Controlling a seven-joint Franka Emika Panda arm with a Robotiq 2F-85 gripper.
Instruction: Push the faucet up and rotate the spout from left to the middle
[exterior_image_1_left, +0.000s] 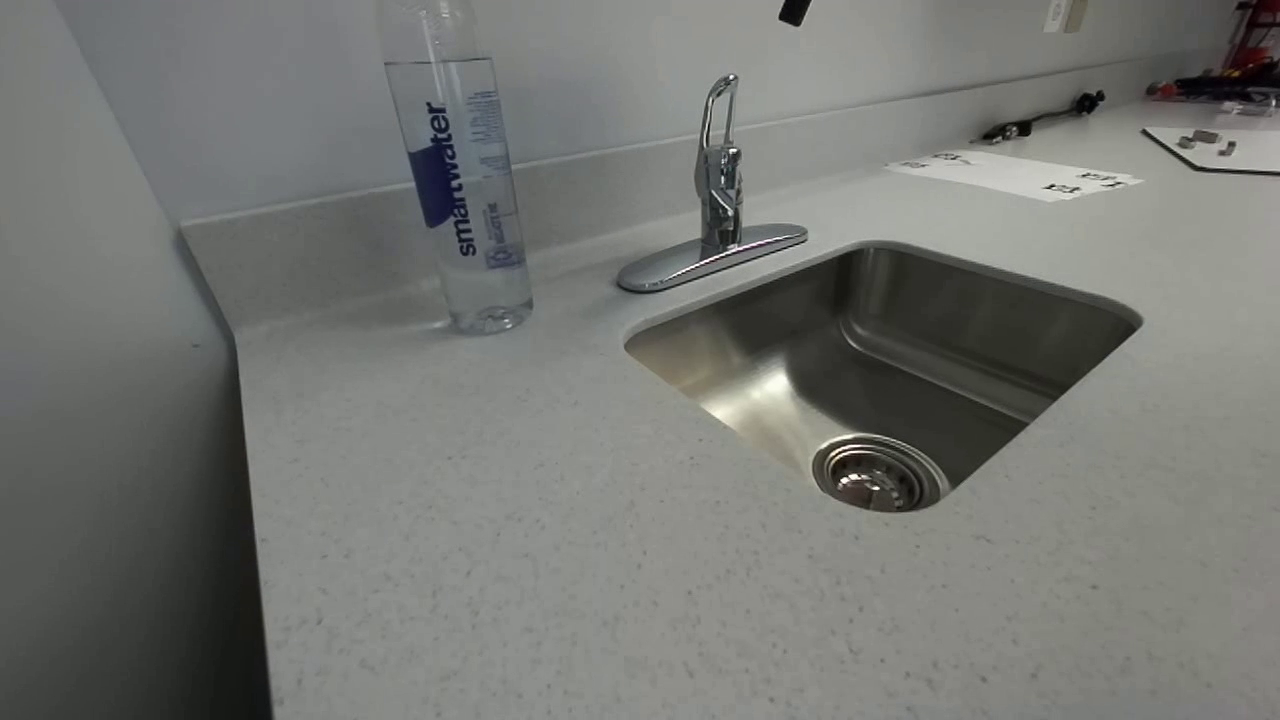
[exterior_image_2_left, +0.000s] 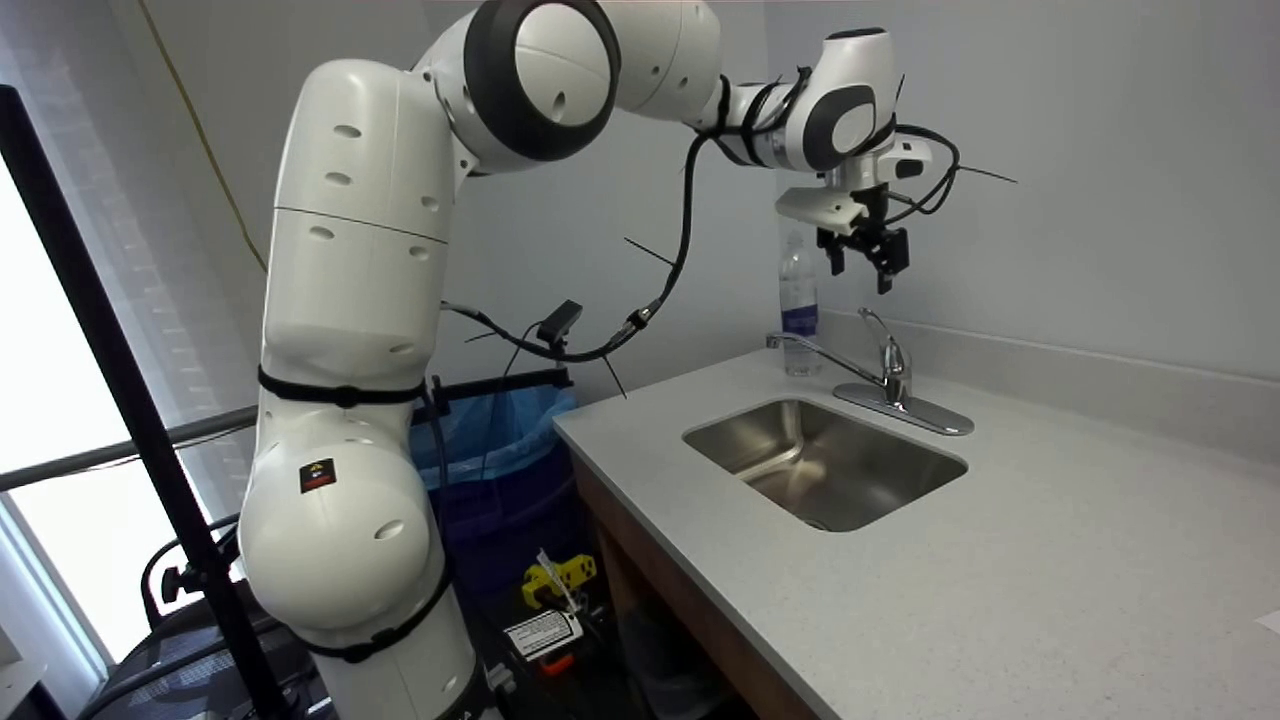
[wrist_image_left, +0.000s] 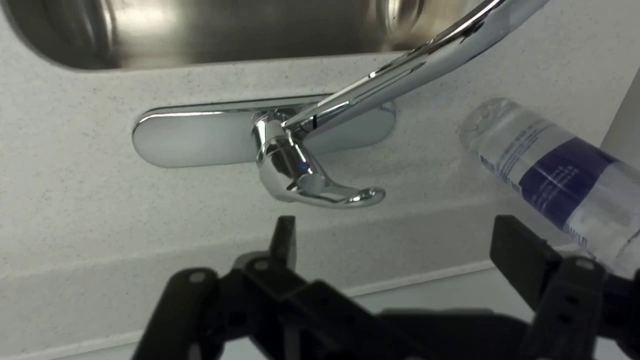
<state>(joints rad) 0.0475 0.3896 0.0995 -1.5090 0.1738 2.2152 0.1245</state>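
Observation:
The chrome faucet (exterior_image_1_left: 722, 195) stands on its oval base plate behind the sink. It also shows in an exterior view (exterior_image_2_left: 896, 375) and in the wrist view (wrist_image_left: 277, 165). Its lever handle (wrist_image_left: 345, 198) points up and back. The spout (exterior_image_2_left: 825, 352) extends to the left, in front of the bottle, in that exterior view. In the wrist view the spout (wrist_image_left: 410, 72) runs to the upper right and its end is cut off. My gripper (exterior_image_2_left: 861, 270) is open and empty, above the faucet and touching nothing. The wrist view shows its spread fingers (wrist_image_left: 397, 225). Only a black fingertip (exterior_image_1_left: 795, 10) shows at the top of an exterior view.
A tall clear water bottle (exterior_image_1_left: 460, 200) with a blue label stands beside the faucet, near the spout's end. The steel sink (exterior_image_2_left: 940, 462) lies in front of the faucet. The wall and low backsplash (exterior_image_2_left: 1100, 365) are close behind. Paper sheets (exterior_image_1_left: 1010, 175) lie farther along the counter.

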